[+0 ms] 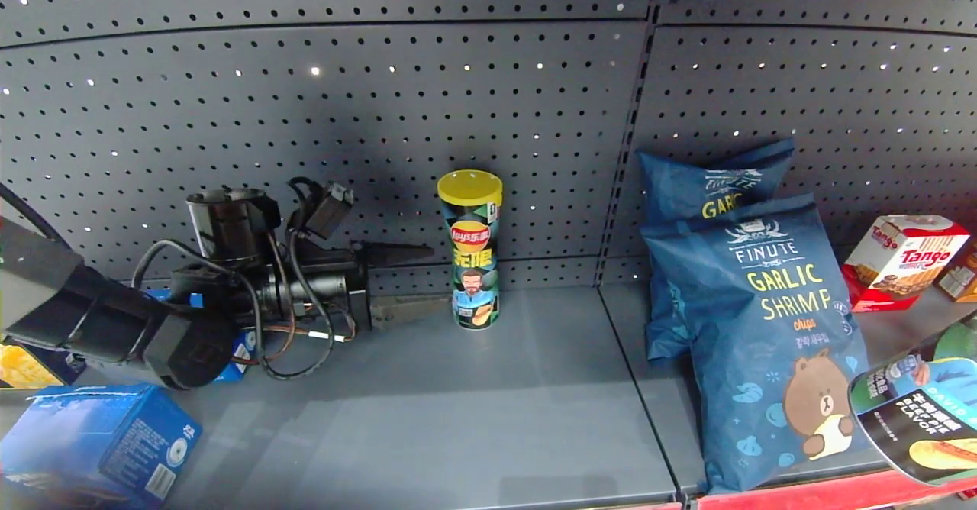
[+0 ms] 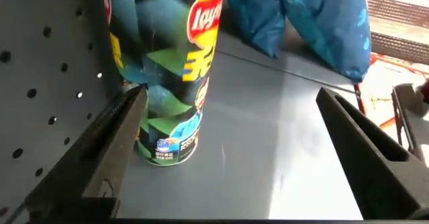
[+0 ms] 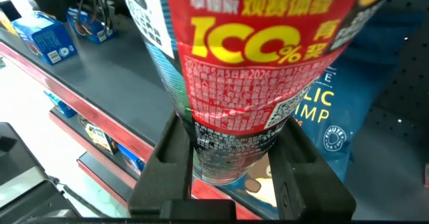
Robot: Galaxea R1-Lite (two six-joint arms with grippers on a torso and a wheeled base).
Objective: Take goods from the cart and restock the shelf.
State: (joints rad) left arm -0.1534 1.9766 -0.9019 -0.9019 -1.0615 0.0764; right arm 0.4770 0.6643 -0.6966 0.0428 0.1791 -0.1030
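Restocking is judged partly complete.

Head view: one chip can [image 1: 469, 250] stands upright on the shelf [image 1: 473, 418], near the perforated back panel [image 1: 458, 98]. The left hand [image 1: 401, 281] lies low over the shelf just beside this can, fingers spread. It grips nothing. A second chip can [image 1: 923, 418] is held tilted at the shelf's front edge, beside the blue snack bags [image 1: 763, 327]. A red-and-white box [image 1: 904, 258] stands to the right of the bags. A blue box [image 1: 99, 441] lies at the opposite end of the shelf.

Left wrist view: the left hand [image 2: 231, 96] is open wide. The chip can [image 2: 167, 83] stands just off one fingertip, mostly inside the gap between the fingers. Whether that fingertip touches it cannot be determined. The blue snack bags [image 2: 315, 23] are well apart from it.

Right wrist view: the right hand [image 3: 234, 150] is clenched on the lower body of the second chip can [image 3: 234, 83], above the front of the shelf [image 3: 114, 110], with one bag [image 3: 322, 117] behind it.

Status: first can on the shelf, the open left hand moving in to grip it. Second can not yet set down; open shelf between the first can and the bags appears suitable. The remaining stock to be moved cannot be judged.
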